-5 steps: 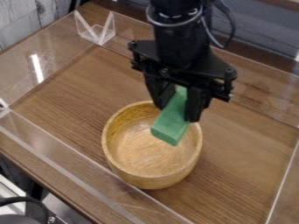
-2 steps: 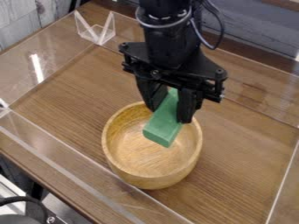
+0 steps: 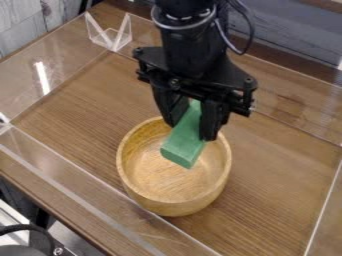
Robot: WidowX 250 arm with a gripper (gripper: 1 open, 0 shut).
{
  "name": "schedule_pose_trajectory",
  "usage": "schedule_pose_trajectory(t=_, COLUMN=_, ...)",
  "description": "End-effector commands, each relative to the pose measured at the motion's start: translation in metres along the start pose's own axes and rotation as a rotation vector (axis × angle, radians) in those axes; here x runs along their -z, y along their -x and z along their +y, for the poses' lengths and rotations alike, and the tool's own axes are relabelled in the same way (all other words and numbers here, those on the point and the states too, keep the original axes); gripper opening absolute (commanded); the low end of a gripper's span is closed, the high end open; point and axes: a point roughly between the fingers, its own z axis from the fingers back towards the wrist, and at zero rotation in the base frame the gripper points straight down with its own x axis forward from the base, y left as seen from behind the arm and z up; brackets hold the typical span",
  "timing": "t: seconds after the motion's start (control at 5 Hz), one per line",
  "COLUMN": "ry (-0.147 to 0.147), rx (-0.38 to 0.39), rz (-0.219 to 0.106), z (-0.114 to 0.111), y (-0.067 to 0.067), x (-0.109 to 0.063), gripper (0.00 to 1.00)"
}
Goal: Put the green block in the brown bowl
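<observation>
the gripper (image 3: 195,112) clamps the green block (image 3: 186,142) tilted above the brown bowl (image 3: 150,186); its lower end seems inside the rim; release gently, centred.

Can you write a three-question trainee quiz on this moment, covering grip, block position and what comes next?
1. True or false: the gripper is shut on the green block.
2. Where is the green block's lower end? A) on the table beside the brown bowl B) over the bowl's interior C) outside the clear enclosure
3. What move likely comes next?

Key
1. True.
2. B; whether it touches the bowl's floor cannot be told.
3. Probably opening the jaws to drop the block in.
</observation>
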Motion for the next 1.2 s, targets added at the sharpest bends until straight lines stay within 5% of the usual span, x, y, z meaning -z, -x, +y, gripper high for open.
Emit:
schedule_pose_trajectory(t=0.0, ry=0.008, rx=-0.005, rz=-0.033, z=-0.0002, y=-0.0027, x=-0.0091, gripper=0.0)
schedule_pose_trajectory(t=1.0, ry=0.016, rx=0.011, rz=-0.031, z=-0.0078, y=0.0036, x=-0.0177, gripper=0.0)
